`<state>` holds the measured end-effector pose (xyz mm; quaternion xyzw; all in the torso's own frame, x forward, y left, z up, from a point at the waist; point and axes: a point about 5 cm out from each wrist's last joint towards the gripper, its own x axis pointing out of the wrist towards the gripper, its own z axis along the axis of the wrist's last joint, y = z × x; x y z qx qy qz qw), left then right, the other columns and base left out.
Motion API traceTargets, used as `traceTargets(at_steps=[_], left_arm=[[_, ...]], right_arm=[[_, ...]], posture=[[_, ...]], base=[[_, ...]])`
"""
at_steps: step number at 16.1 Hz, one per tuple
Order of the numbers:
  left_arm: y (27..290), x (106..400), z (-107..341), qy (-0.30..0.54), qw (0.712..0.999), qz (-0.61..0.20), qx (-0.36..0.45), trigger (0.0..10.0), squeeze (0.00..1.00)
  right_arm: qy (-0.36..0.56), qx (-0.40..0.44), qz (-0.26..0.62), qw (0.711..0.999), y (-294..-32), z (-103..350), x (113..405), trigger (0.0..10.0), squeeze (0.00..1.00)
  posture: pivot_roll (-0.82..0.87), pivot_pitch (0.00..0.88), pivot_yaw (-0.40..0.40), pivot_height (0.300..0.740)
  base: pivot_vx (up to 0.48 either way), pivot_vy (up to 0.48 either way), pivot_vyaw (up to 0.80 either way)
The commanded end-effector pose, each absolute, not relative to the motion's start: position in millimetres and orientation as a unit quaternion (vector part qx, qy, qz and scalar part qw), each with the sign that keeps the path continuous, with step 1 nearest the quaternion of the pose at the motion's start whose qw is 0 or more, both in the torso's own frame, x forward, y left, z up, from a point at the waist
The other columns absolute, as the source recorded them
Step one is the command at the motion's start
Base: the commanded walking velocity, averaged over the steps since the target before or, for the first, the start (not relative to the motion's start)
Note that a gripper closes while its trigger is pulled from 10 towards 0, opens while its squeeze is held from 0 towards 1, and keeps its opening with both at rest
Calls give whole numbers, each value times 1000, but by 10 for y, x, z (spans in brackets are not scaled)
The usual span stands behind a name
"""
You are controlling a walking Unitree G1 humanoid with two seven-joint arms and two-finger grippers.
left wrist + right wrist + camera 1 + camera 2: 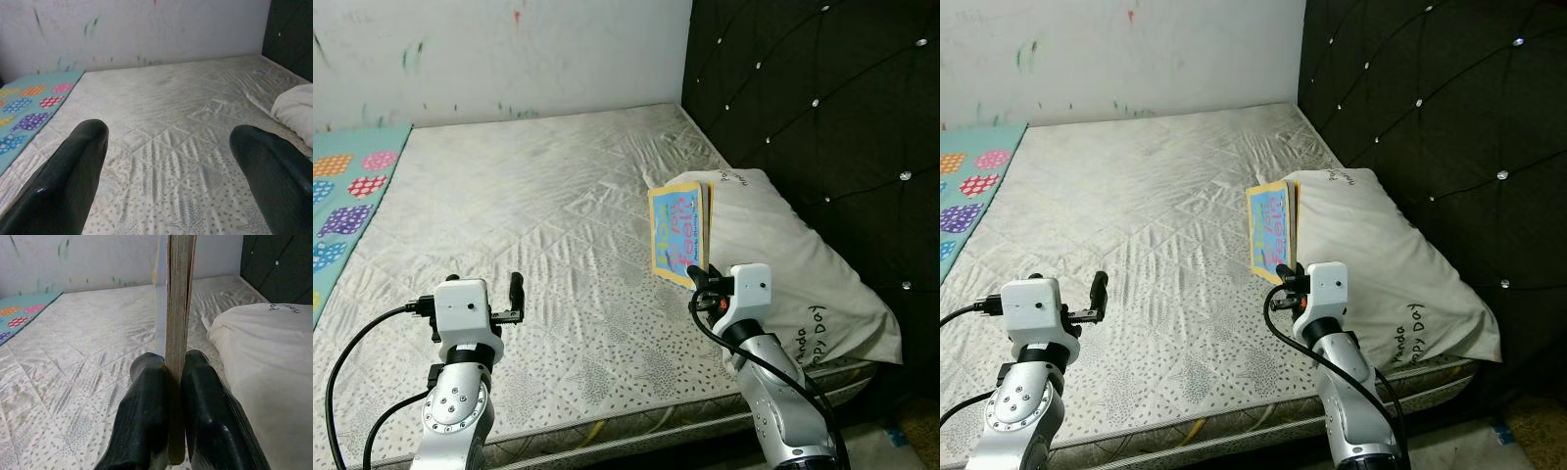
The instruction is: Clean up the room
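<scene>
Thin yellow-edged picture book (pixel 677 233) with a blue, colourfully lettered cover, held upright.

It stands on edge above the quilted grey mattress (pixel 538 235), just beside the white pillow (pixel 783 255), its lower edge pinched between the right claw (pixel 168 382) fingers.

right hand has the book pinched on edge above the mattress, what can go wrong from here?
1. The right hand clamps the book only at its bottom edge while it stands upright; the book could fan open or pivot and slip out during a swing.
2. There is one book with thick pages in the pinch, and it may slide free.
3. The pillow lies right beside it; a sideways move could snag it.
The left hand is open and empty over the mattress.
</scene>
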<state>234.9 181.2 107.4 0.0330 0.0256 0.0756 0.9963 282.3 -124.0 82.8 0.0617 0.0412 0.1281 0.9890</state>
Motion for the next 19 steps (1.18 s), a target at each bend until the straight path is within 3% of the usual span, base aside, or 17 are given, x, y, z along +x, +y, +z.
traceTargets(at_steps=[1, 7, 19], left_arm=[[1819, 2345, 1059, 32, 996, 73, 33, 10000, 0], [1822, 2329, 1048, 37, 996, 74, 29, 10000, 0], [1817, 2354, 1068, 30, 997, 67, 10, 10000, 0]], right_arm=[[10, 58, 139, 988, -1207, 961, 2850, 10000, 0], [12, 57, 140, 988, -1211, 957, 2844, 10000, 0], [1, 52, 161, 986, -1179, 985, 2871, 10000, 0]], posture=[[-73, 0, 6, 685], [-74, 0, 4, 615], [-75, 0, 6, 615]], base=[[0, 0, 0], [0, 0, 0], [0, 0, 0]])
